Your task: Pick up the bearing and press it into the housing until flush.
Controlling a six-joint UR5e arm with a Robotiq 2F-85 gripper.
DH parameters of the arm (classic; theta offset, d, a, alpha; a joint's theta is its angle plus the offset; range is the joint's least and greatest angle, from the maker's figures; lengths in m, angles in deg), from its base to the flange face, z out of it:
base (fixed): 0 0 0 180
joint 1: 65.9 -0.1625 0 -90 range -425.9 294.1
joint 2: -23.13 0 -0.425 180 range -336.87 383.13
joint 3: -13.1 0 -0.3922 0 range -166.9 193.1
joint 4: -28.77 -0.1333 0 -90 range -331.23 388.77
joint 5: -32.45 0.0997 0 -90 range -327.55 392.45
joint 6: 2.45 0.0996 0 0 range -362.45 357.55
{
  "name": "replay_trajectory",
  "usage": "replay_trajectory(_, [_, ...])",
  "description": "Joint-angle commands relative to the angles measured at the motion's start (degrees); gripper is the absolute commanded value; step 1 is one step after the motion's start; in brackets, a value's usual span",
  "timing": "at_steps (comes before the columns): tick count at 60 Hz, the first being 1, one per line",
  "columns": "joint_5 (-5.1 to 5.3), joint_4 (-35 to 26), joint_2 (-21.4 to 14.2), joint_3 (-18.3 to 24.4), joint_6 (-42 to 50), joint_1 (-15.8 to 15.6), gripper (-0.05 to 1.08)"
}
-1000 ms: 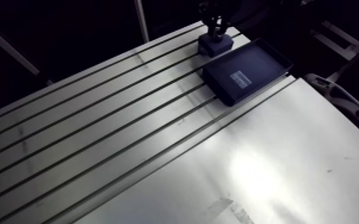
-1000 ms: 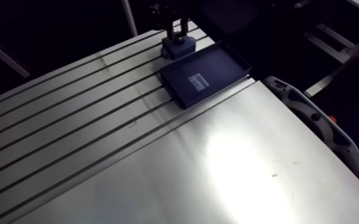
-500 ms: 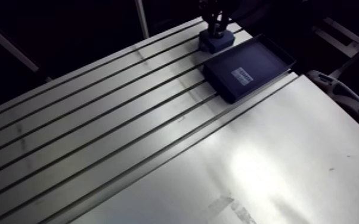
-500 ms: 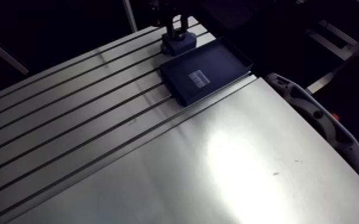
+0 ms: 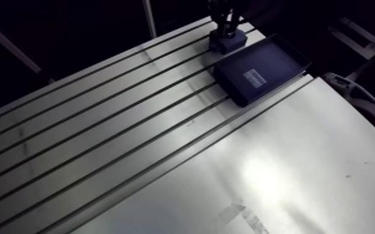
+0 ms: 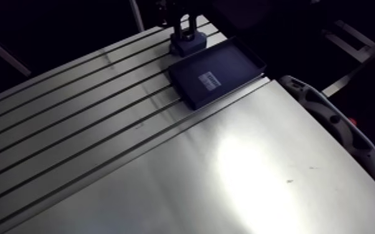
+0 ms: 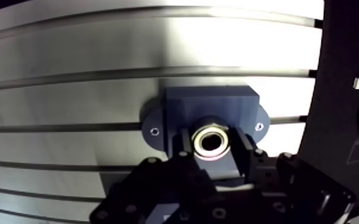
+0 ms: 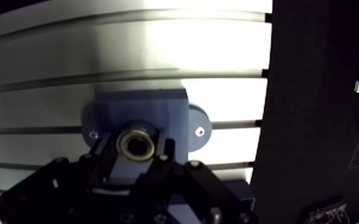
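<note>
Arm view has shifted slightly since earlier, so the arm is creeping. The fingers (image 7: 245, 152) stay over the housing (image 7: 212, 101), clenched on the bearing (image 7: 212, 142) at the housing's bore. Press-in looks underway; can't confirm flush. Bearing: shiny metal ring. Housing: matte dark-blue block with two screwed ears, on the slotted surface (image 5: 134, 124).

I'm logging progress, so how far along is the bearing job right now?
Done: the bearing is picked up, clamped in the gripper. In hand: it is held over the blue housing. Left: pressing it flush; how deep it sits cannot be told.
</note>
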Motion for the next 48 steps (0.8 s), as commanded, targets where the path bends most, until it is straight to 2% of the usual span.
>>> replay_trajectory(1, [-0.13, 0.02, -0.05, 0.09, 0.0, 0.06, 0.94])
replay_trajectory(48, [-0.31, -0.05, 0.12, 0.09, -0.09, 0.25, 0.94])
